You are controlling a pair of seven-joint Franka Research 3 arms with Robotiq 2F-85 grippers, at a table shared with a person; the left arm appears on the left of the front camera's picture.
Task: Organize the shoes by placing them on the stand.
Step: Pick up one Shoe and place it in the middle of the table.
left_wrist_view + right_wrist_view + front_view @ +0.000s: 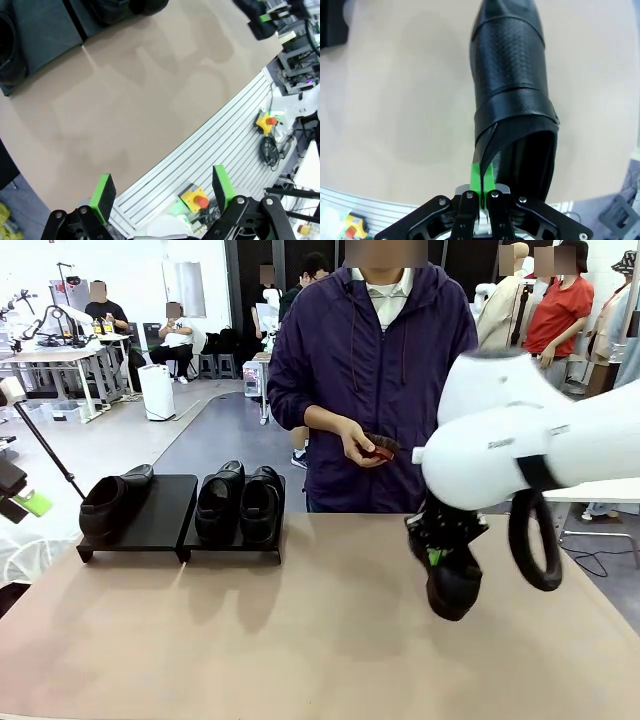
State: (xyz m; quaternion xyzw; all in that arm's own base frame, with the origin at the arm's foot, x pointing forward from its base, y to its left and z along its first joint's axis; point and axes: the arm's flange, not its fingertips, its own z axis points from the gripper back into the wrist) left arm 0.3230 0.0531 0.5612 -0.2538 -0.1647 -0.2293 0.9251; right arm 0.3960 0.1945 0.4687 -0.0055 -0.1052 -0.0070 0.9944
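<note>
The low black stand [160, 510] sits at the table's far left. One glossy black shoe [108, 506] lies on its left platform and two shoes [220, 502] [262, 502] stand side by side on its right platform. A fourth shoe [453, 583] hangs toe-down close over the table on the right. My right gripper [437, 543] is shut on that shoe. In the right wrist view the green pads [476, 181] of my right gripper [481, 181] pinch the heel-side rim of the shoe [512, 85]. My left gripper [162, 192] stands open over the table's near edge, with nothing between its fingers [103, 195].
A person stands at the far side, holding a small reddish-brown object [380, 447] in one hand. The tan tabletop [280, 640] is bare between the stand and the held shoe. The left wrist view shows a slatted metal edge with red-button boxes [195, 198] below the table.
</note>
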